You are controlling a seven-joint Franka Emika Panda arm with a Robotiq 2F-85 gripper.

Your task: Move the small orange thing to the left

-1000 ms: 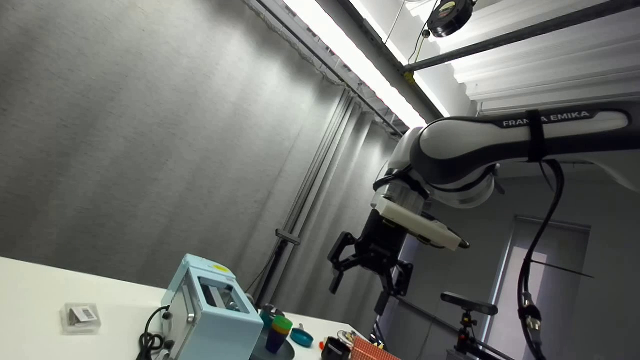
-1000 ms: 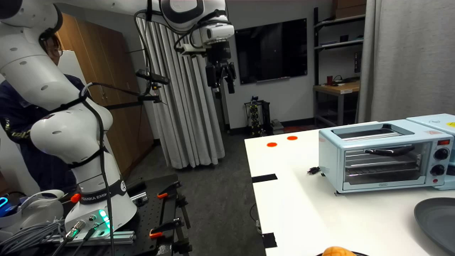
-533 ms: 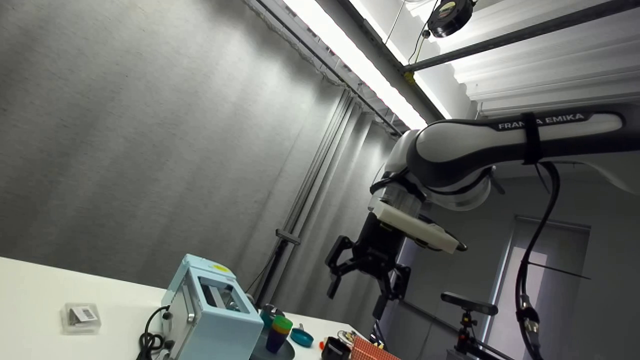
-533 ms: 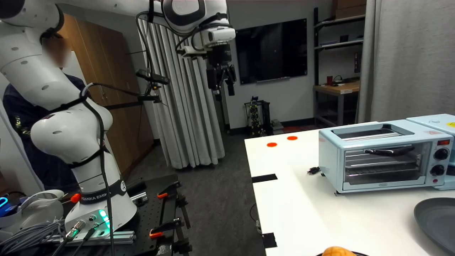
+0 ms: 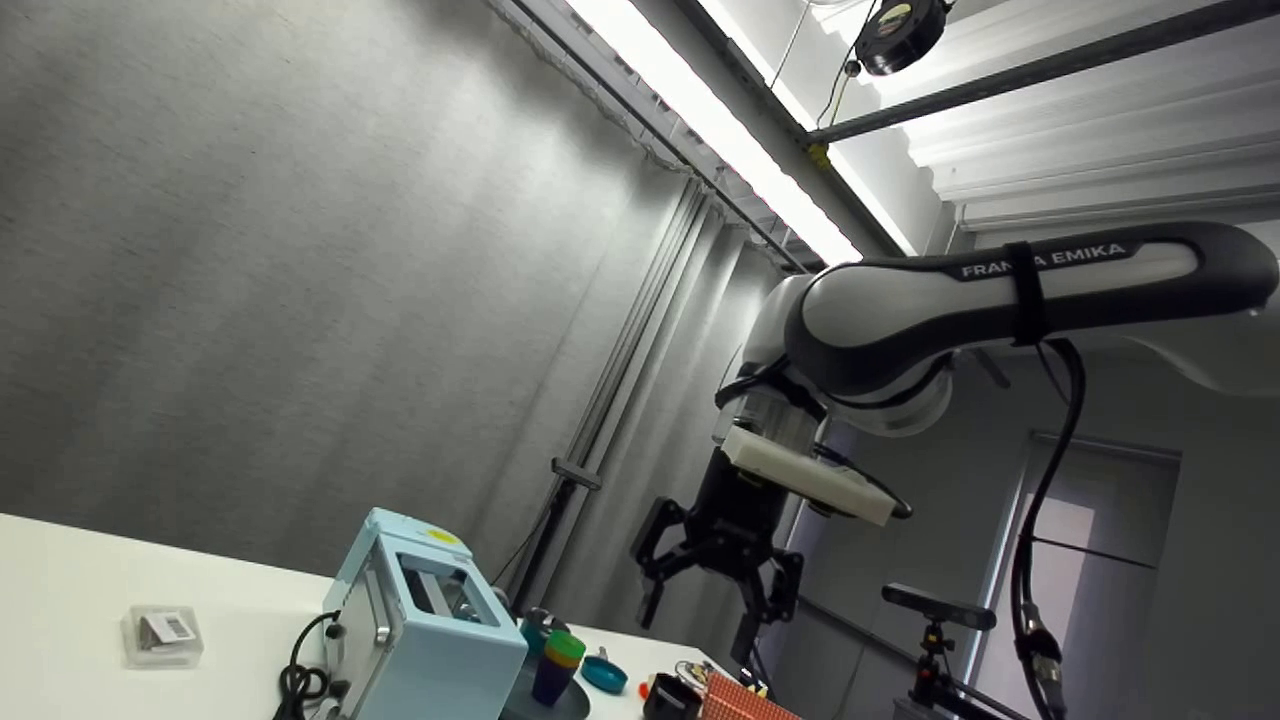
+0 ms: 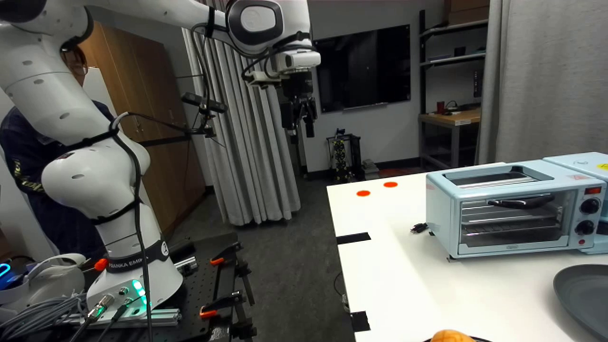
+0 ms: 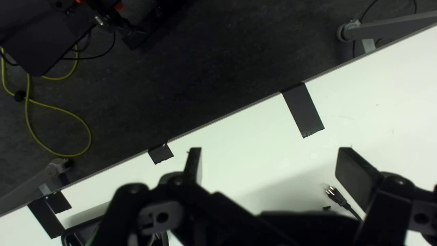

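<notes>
My gripper (image 5: 697,625) is open and empty, pointing down in the air above the table in an exterior view. It also hangs high in an exterior view (image 6: 301,133). In the wrist view the fingers (image 7: 269,152) are wide apart, with white table surface far below. Which thing is the small orange one is not certain. A rounded orange-tan thing (image 6: 451,336) is cut off by the bottom edge of an exterior view. A small orange-red thing (image 5: 643,690) lies beside the black mug (image 5: 670,698). Neither shows in the wrist view.
A light blue toaster oven (image 6: 513,209) stands on the white table (image 6: 394,280). A grey plate (image 6: 584,294), stacked cups (image 5: 557,665), a teal pan (image 5: 603,673) and a red checked cloth (image 5: 740,702) are nearby. A power plug (image 7: 336,195) lies on the table. Two flat orange-red dots (image 6: 363,193) mark it.
The arm and open gripper have moved down, leftward in an exterior view and slightly rightward in an exterior view. The objects on the table have not moved.
</notes>
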